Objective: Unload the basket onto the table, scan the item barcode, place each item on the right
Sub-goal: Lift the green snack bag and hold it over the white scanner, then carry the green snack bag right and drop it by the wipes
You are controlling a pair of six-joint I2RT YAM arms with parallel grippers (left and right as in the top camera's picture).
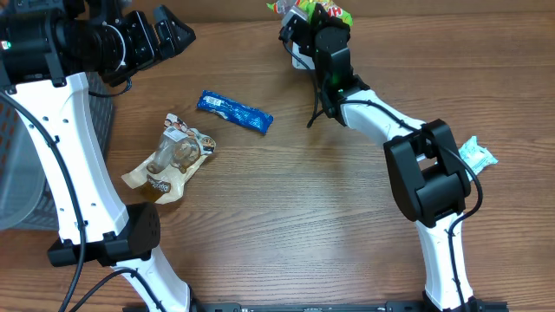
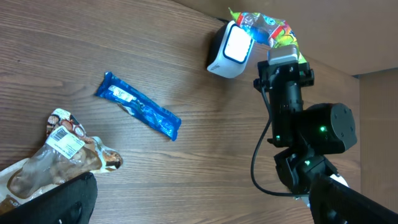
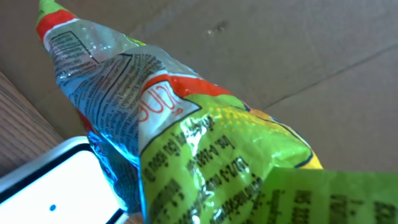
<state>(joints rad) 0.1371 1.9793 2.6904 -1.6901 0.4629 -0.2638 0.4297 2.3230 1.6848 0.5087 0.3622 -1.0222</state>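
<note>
While the packet (image 2: pixel 270 28) faces the scanner (image 2: pixel 229 48), a bar (image 2: pixel 138 113) lies apart.

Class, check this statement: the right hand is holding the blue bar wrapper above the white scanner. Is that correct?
No. The right hand holds the green snack bag above the white scanner; the blue bar wrapper lies on the table, untouched. The left wrist view shows it.
</note>
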